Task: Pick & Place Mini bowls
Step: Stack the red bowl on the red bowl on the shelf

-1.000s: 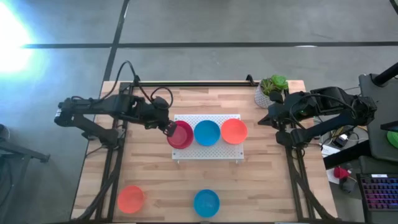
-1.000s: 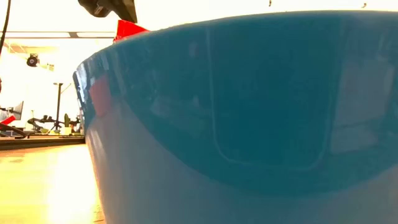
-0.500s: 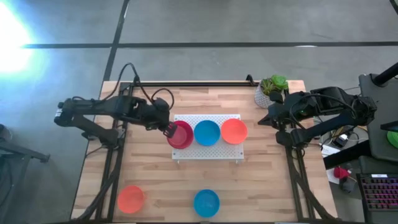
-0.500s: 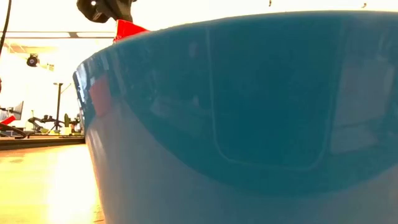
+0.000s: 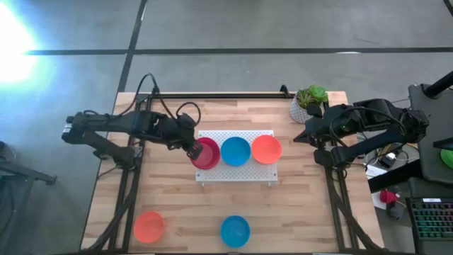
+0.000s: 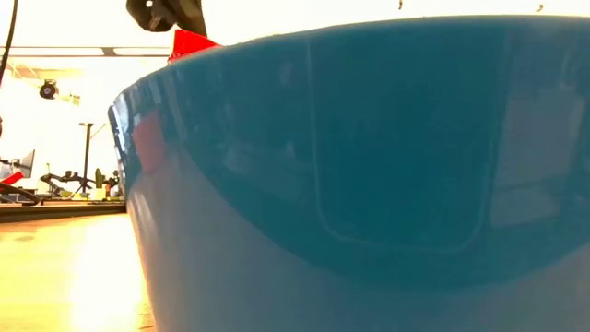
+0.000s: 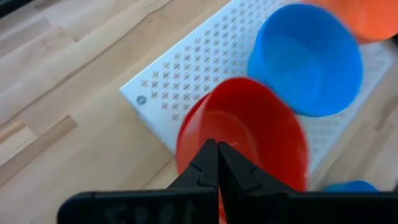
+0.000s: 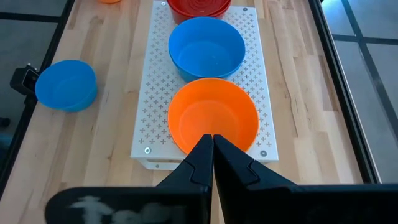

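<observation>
My left gripper [image 5: 192, 149] is shut on the red mini bowl [image 5: 206, 154] at the left end of the white perforated board [image 5: 236, 173]. A blue bowl [image 5: 235, 151] and an orange bowl [image 5: 266, 149] sit base down on the board beside it. Another orange bowl [image 5: 148, 225] and another blue bowl [image 5: 235, 231] rest on the table near its near edge. That blue bowl [image 6: 369, 184] fills the low view, with the red bowl's edge [image 6: 189, 41] above it. My right gripper [image 8: 212, 146] is shut, touching nothing, by the table's right edge. My left gripper pinches the red bowl's rim [image 7: 189, 134] on its left side between the two fingers, one inside the bowl and one outside. The fingers [image 7: 205, 158] come slanting down from the table's left. The bowl sits tilted in the hold over the board's left end.
A white pot with a green plant [image 5: 311, 100] stands at the table's far right corner, near the right arm. A black rail [image 5: 219, 95] runs along the far edge. Bare wood lies between the board and the two bowls near the near edge.
My left gripper has closed on the red bowl, which stays at the board's left end.
</observation>
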You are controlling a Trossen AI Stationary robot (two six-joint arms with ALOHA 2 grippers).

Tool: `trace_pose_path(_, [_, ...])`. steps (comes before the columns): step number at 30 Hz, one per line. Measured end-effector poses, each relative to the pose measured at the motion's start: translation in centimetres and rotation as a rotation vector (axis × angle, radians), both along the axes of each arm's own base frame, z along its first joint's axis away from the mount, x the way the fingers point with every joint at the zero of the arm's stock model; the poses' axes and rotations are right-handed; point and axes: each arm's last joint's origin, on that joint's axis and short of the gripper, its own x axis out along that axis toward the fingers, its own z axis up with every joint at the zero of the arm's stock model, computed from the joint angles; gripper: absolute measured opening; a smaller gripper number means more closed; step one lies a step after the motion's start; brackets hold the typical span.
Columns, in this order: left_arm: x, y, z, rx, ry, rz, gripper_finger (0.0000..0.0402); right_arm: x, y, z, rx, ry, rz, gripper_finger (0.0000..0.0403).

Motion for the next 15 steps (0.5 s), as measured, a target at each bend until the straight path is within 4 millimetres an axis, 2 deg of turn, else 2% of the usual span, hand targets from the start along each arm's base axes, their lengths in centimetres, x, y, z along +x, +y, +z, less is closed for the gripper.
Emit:
trace_pose_path(4, [0.0, 0.0, -1.4, 0.000, 0.049, 0.006, 0.0000, 0.0, 0.0, 0.0, 0.000, 0.000, 0.000, 0.0008])
trace_pose_path(8, [0.1, 0.0, -1.7, 0.001, 0.057, 0.005, 0.0000, 0.0, 0.0, 0.0, 0.003, 0.000, -0.004, 0.0008])
trace_pose_path(11, [0.1, 0.0, -1.3, -0.003, 0.044, 0.002, 0.0000, 0.0, 0.0, 0.0, 0.003, -0.001, -0.003, 0.0008])
trace_pose_path(15, [-0.4, -0.3, 0.4, -0.051, -0.003, -0.022, 0.0000, 0.0, 0.0, 0.0, 0.004, -0.001, -0.004, 0.0008])
